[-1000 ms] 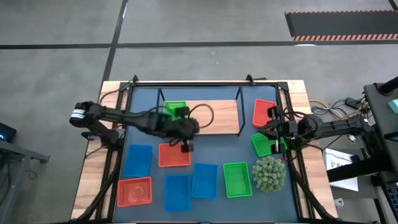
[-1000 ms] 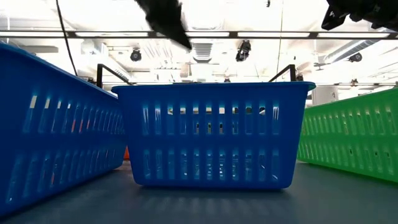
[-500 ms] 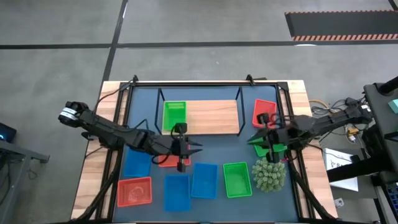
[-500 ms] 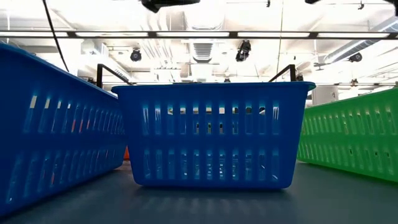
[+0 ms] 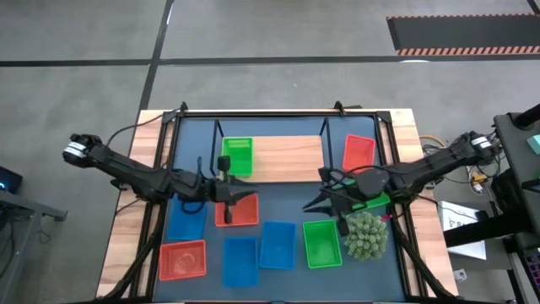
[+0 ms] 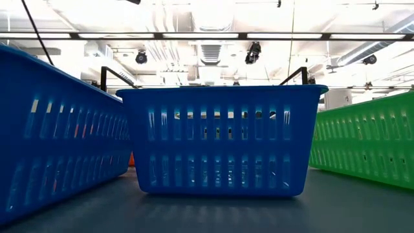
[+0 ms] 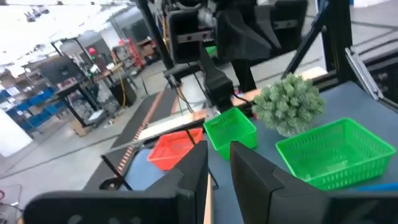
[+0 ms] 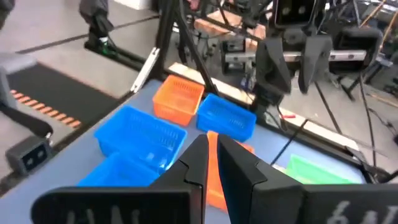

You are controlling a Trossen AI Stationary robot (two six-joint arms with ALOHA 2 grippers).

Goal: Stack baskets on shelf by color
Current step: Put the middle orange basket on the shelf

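Observation:
My left gripper [image 5: 251,199] hovers level over an orange-red basket [image 5: 236,211], fingers a narrow gap apart [image 7: 219,149] and empty. My right gripper [image 5: 312,204] faces it from the right, level above the mat, shut [image 8: 212,140] and empty. A green basket [image 5: 237,156] sits on the left end of the light-wood shelf [image 5: 291,158]. Another green basket [image 5: 375,201] lies partly hidden under the right arm. On the mat rest a green basket [image 5: 321,243], several blue baskets [image 5: 277,245] and orange-red ones [image 5: 359,153] [image 5: 182,259].
A spiky green plant ball [image 5: 364,236] sits at the near right, beside the green basket. The shelf's black wire frame [image 5: 326,156] rises at its ends. In the low view basket walls [image 6: 220,139] show. Bare mat [image 5: 291,198] lies between the two grippers.
My left gripper has drawn back from the green basket on the shelf toward the near edge and tipped up to level; the basket stays on the shelf. My right gripper has risen and swung from the table's right side toward the middle, over the mat.

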